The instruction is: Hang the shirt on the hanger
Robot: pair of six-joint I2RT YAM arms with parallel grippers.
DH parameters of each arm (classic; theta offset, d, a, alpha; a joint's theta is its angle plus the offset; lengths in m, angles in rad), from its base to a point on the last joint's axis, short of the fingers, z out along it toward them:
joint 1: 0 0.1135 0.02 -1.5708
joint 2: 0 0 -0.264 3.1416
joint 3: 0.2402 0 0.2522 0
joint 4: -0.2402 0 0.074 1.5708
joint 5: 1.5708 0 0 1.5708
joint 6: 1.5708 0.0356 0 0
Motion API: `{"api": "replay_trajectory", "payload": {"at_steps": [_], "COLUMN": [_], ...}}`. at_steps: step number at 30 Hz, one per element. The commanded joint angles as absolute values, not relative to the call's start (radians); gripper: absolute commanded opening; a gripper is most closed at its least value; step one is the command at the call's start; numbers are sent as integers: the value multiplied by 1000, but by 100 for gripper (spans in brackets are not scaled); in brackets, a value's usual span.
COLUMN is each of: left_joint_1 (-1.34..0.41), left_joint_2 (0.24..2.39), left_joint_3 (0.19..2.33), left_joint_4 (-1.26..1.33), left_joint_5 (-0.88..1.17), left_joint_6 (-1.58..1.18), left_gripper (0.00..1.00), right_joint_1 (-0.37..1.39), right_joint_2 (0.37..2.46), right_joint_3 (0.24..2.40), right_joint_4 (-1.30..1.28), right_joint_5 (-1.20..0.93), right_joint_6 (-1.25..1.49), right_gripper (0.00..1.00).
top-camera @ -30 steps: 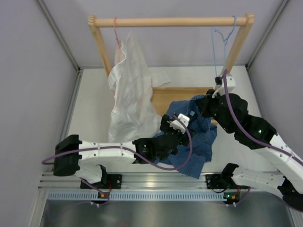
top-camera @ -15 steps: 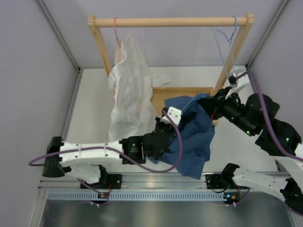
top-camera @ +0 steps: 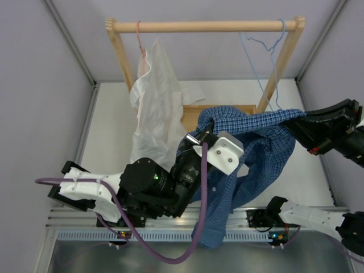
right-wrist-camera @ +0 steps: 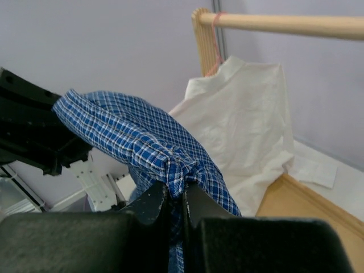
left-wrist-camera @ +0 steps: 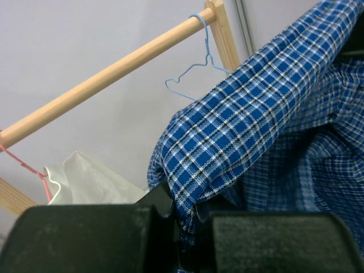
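Note:
The blue checked shirt (top-camera: 256, 148) hangs in the air, stretched between my two grippers, its lower part drooping toward the near edge. At the shirt's left end my left gripper (top-camera: 195, 138) is shut on a fold of cloth; the left wrist view shows the shirt (left-wrist-camera: 244, 125) pinched between the jaws of that gripper (left-wrist-camera: 185, 202). At the right end my right gripper (top-camera: 296, 121) is shut on another fold, and the shirt (right-wrist-camera: 131, 136) bunches in the gripper (right-wrist-camera: 176, 190) there. The light-blue wire hanger (top-camera: 264, 45) (left-wrist-camera: 196, 68) hangs on the rod, above and behind the shirt, apart from it.
A wooden rack spans the back, with its rod (top-camera: 205, 25) on top and slanted posts at each side. A white shirt (top-camera: 156, 102) (right-wrist-camera: 244, 125) hangs from a pink hanger (top-camera: 139, 37) at the rod's left end. A wooden board (top-camera: 196, 114) lies under the rack.
My left gripper has shut on the shirt. Both arms have risen and moved apart, lifting the shirt off the board and spreading it; the right arm swung to the right.

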State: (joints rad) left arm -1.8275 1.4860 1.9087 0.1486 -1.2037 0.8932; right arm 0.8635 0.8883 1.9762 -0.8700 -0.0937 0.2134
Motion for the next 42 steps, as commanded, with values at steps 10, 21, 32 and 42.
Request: {"api": "replay_trajectory", "payload": {"at_steps": [10,21,32,42], "left_joint_1": [-1207,-922,-923,-922], "left_joint_2": [1276,1328,1293,1319], "left_joint_3": [1675,1237,1181,1235], "left_joint_4": [-543,-393,-353,-431], "left_joint_5": [-397,119,209,241], "left_joint_6": [-38,-275,-337,-325], "left_gripper": [0,0,0,0], "right_joint_1": [851,845,844,854], "right_joint_2": [792,690,695,824], "right_joint_3": [1312,915,905,1015], "right_joint_4": [-905,-873,-621,-578], "right_joint_5": [344,528,53,267], "right_joint_6": [371,514,177,34], "right_gripper": [0,9,84,64]}}
